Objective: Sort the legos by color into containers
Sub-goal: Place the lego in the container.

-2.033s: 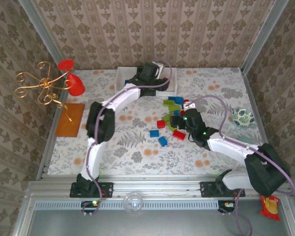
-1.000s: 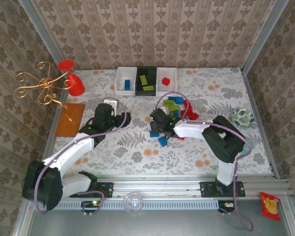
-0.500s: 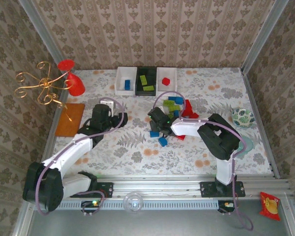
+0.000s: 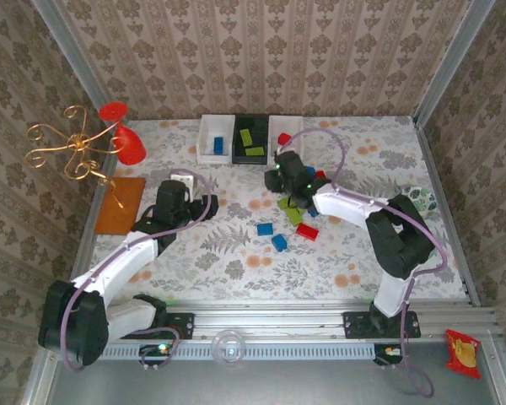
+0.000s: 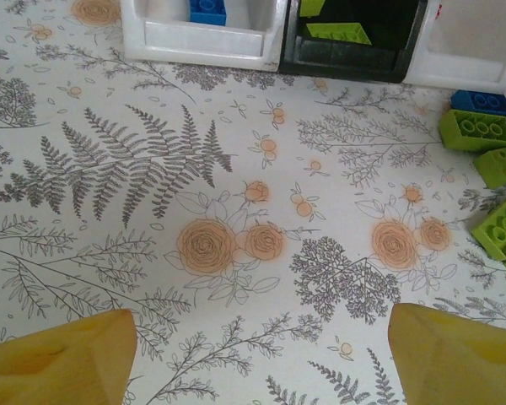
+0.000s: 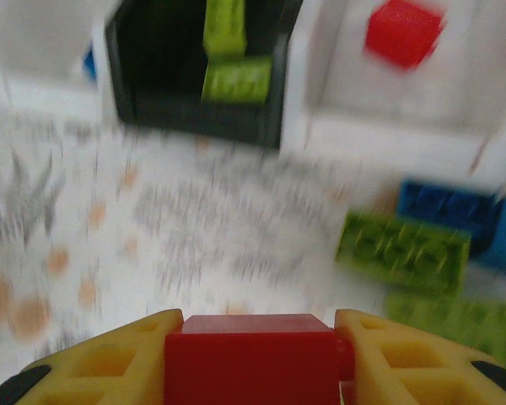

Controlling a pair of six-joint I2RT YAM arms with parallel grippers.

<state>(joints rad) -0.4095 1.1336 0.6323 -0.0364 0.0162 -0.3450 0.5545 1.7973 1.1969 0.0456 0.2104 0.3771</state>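
A table [image 4: 236, 261] covered in a pale floral cloth stands inside patterned walls. The left arm [image 4: 126, 253] reaches from the near edge toward the table's left middle. The right arm [image 4: 354, 202] bends across toward the far centre. Along the far edge three containers sit in a row, touching side by side. The left white bin [image 5: 202, 46] holds a blue brick [image 5: 207, 10]. The black bin [image 5: 346, 63] in the middle holds lime green bricks [image 5: 337, 32]. The right white bin [image 6: 379, 135] holds a red cube [image 6: 402, 32]. On the left side lie a flat orange mat [image 4: 121, 205] and a gold wire stand [image 4: 67, 148], with a red goblet [image 4: 128, 142] beside the stand. A teal patterned bowl [image 4: 417, 198] sits at the right, partly hidden behind the right arm. The loose legos [image 4: 291, 213], green, blue and red, lie scattered near the table's centre, just in front of the bins. Among them, two blue pieces [image 4: 271, 235] and a red one [image 4: 307, 231] lie nearest the arms. The left gripper [image 5: 257, 354] hangs over bare cloth with its yellow fingers [image 5: 59, 363] spread wide and nothing between them. The right gripper [image 6: 251, 337] is clamped on a red brick [image 6: 251, 363], held above the cloth in front of the black bin and the right white bin.
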